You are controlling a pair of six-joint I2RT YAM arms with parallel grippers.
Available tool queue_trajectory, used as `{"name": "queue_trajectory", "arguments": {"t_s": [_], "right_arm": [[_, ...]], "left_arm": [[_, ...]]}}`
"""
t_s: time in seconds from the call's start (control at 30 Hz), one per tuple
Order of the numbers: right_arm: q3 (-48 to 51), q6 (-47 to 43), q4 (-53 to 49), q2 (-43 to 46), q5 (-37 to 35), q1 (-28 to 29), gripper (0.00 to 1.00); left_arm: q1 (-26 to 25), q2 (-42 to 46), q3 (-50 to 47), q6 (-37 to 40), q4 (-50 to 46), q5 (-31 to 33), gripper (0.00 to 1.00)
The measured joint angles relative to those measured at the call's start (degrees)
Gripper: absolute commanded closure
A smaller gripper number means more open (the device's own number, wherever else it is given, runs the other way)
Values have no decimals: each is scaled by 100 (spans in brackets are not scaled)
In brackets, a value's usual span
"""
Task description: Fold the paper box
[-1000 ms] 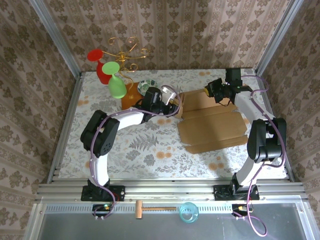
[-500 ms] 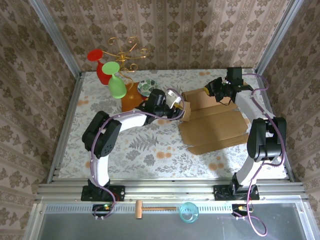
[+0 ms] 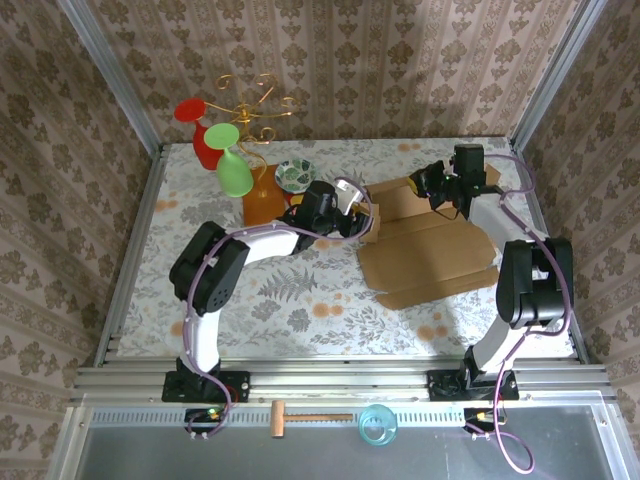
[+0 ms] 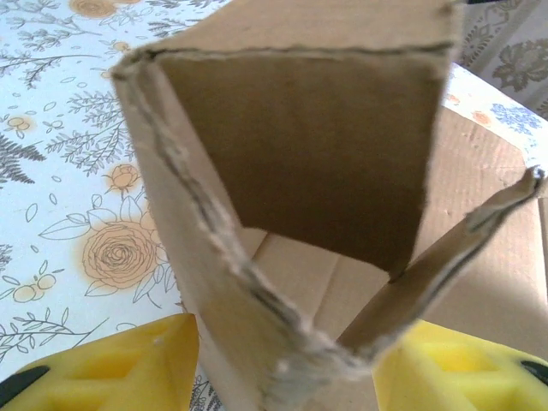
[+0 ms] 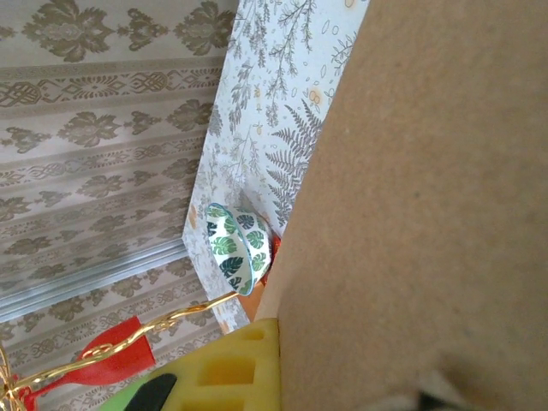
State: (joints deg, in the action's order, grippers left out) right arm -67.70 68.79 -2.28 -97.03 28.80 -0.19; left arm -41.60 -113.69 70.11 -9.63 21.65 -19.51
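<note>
The paper box (image 3: 430, 250) lies as a brown cardboard sheet at the right of the table, with its left and back flaps raised. My left gripper (image 3: 362, 215) is at its left end. In the left wrist view, the left gripper (image 4: 287, 364) has two upright flaps (image 4: 300, 145) meeting in a V between its yellow fingers (image 4: 103, 368), and both fingers touch the cardboard. My right gripper (image 3: 437, 186) is shut on the back flap. In the right wrist view, one yellow finger (image 5: 227, 368) presses against the cardboard (image 5: 428, 197), which hides the other finger.
A gold wire stand (image 3: 250, 110) holding red and green glasses stands at the back left on an orange wooden base (image 3: 262, 205). A leaf-patterned bowl (image 3: 294, 174) sits beside it. A small hammer (image 3: 305, 416) and a blue ring (image 3: 377, 425) lie on the front ledge.
My left gripper has moved right, pushing the box's left flaps up and inward. The box has shifted slightly right. The right gripper stays shut on the back flap.
</note>
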Motion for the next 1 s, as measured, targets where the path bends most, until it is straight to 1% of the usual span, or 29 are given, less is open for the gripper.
{"name": "queue_trajectory", "arguments": {"t_s": [0.27,0.5,0.6,0.83,1.0], "right_arm": [[754,107,1392,92,22,0,100],[1298,459,2555,87,35,0,100],[1394,538,2767,87,35,2,100],[1421,603,2835,85,33,2,100],[1421,623,2846,81,28,9,100]], "left_arm": [[0,-87,0,-160,118,160,47],[-90,-87,0,-240,114,332,48],[-153,-87,2,-245,116,483,48],[-297,-109,70,-262,85,938,50],[-382,-212,212,-289,48,1335,48]]}}
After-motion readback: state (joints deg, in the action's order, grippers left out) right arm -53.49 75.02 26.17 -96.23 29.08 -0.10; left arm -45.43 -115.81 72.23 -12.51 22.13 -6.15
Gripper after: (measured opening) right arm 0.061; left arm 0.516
